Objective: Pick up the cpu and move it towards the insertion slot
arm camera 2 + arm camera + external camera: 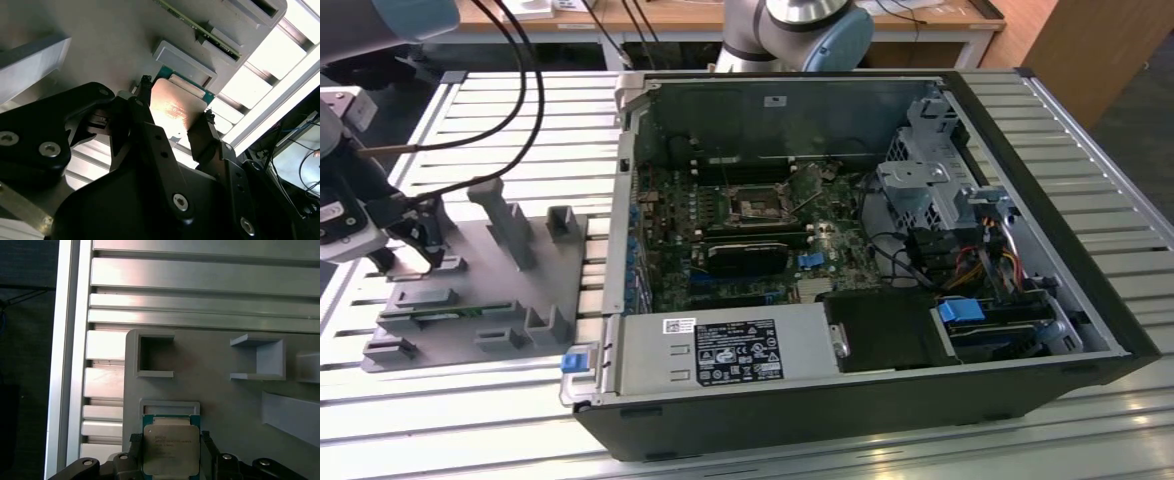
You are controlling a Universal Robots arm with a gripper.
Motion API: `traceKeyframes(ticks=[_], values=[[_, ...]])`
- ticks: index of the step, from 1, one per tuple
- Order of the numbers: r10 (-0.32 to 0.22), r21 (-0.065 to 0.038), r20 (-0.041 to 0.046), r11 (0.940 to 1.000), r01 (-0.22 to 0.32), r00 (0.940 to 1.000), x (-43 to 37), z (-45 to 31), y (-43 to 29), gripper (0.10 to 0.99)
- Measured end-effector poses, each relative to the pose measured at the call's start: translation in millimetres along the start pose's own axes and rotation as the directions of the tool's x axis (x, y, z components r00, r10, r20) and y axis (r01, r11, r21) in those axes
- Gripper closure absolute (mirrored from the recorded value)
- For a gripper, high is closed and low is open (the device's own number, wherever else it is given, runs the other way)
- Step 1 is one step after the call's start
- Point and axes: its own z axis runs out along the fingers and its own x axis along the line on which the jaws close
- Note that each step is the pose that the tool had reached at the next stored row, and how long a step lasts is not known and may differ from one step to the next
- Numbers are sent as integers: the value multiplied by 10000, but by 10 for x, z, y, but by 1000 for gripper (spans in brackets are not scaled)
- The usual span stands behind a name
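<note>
The cpu (pixel 170 452), a flat square chip with a silver top and a green rim, is held just above the grey fixture plate (pixel 225 405) next to a low raised frame. In the second wrist view the cpu (pixel 175 107) glows pinkish. My gripper (pixel 171 440) has one black finger against each of two opposite edges of the chip, and the jaws look shut on it. In the exterior view my gripper (pixel 434 255) reaches down over the fixture plate (pixel 494 300) at that view's left. The insertion slot (pixel 757 205) is the square black socket on the motherboard inside the open computer case.
The open computer case (pixel 1067 300) takes up the exterior view's middle and right, with cables, a drive cage and a power supply (pixel 720 352). Upright grey blocks (pixel 507 225) stand on the fixture plate. A memory stick (pixel 447 312) lies in it. Black cables hang above my arm.
</note>
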Motion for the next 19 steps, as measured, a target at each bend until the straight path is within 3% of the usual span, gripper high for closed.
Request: traceKeyframes(ticks=[19], values=[[1, 1, -2, 10000, -1, 10000, 0, -61, 3, 545]])
